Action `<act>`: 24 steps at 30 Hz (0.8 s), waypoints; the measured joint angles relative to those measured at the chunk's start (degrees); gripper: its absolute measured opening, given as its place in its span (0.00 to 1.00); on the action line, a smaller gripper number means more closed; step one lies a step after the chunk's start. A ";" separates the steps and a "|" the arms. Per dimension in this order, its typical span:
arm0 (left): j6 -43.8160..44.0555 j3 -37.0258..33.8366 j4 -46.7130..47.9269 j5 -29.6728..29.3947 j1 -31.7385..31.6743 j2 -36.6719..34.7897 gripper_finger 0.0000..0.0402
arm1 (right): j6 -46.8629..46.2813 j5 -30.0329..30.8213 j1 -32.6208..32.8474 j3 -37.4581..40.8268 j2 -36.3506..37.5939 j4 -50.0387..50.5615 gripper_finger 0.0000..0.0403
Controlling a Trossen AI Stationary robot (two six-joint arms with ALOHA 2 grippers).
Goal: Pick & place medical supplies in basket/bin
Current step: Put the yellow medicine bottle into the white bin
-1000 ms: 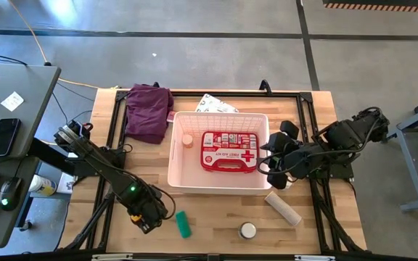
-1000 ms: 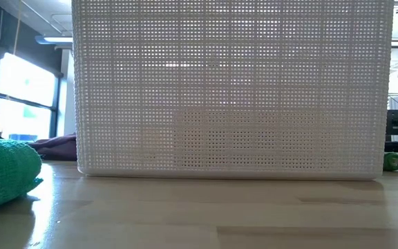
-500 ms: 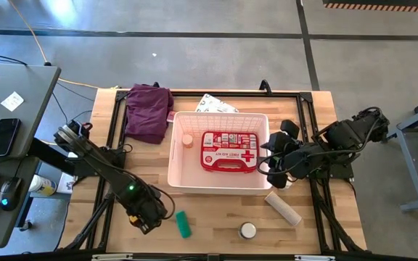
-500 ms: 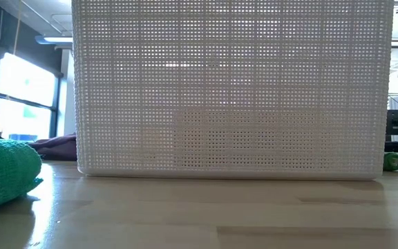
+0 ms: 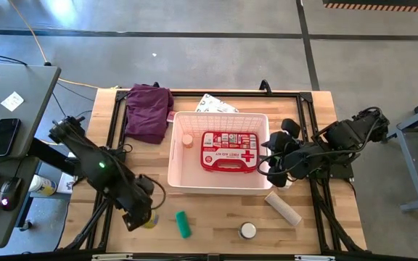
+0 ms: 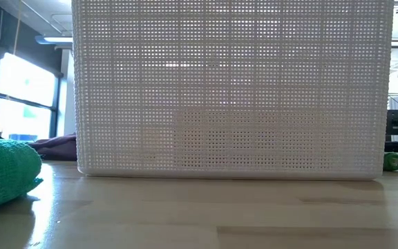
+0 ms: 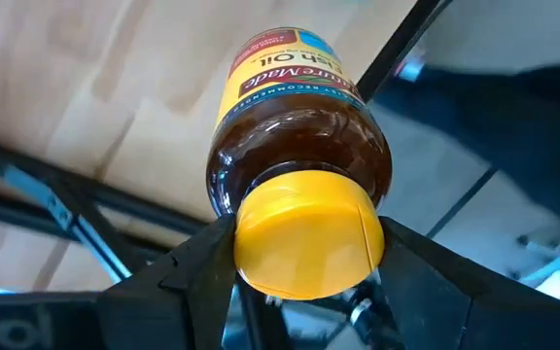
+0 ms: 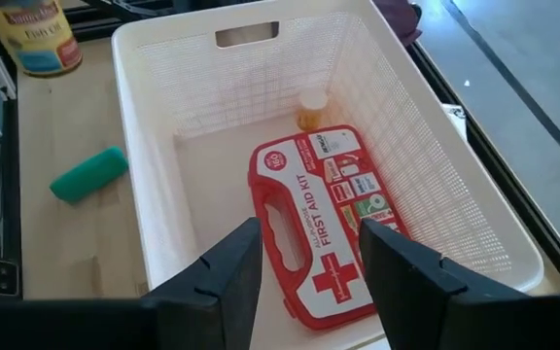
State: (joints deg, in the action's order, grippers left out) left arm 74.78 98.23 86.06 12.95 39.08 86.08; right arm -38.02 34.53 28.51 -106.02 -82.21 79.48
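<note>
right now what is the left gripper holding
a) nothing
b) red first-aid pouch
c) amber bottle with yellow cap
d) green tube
c: in the left wrist view the left gripper has its fingers closed on the yellow cap of the amber bottle.

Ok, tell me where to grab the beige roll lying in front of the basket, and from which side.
Take the beige roll across its middle, probably from straight above, fingers straddling its long sides. It lies flat and slanted on the table with bare wood on both sides, so its ends look harder to pinch. The open right gripper, at the basket, is nearest.
</note>
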 joint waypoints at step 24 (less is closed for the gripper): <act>-34.74 22.08 3.97 -19.41 -29.11 1.87 0.61 | 2.02 1.94 -0.02 0.00 0.00 0.02 0.41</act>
State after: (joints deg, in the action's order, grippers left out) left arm 40.04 120.31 90.03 -6.46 9.97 87.96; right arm -36.00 36.47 28.49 -106.02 -82.21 79.50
